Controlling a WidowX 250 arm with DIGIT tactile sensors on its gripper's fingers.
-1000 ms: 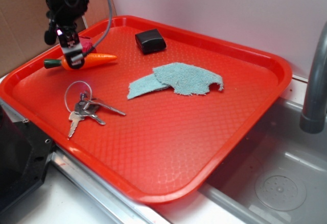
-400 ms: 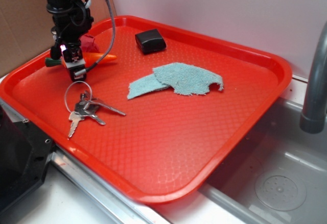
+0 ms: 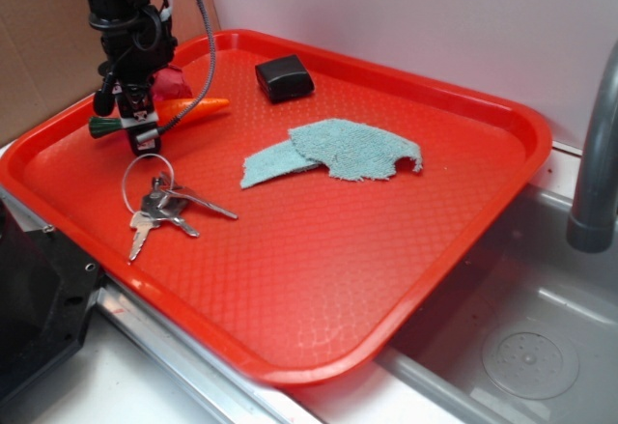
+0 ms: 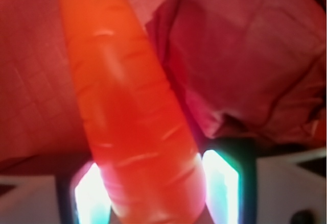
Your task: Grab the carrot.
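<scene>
The black pincer (image 3: 143, 127) of the robot arm is clamped on the small glossy orange plastic carrot (image 3: 188, 108) near its thick end. The dark green stem (image 3: 103, 127) sticks out on one side of the pincer and the pointed tip on the other side. In the wrist view the carrot (image 4: 127, 112) sits between both fingers. A wrinkly red ball (image 3: 172, 83) lies just behind the pincer. A bunch of metal keys on a ring (image 3: 159, 202) lies in front of it, on the red plastic tray (image 3: 319, 279).
</scene>
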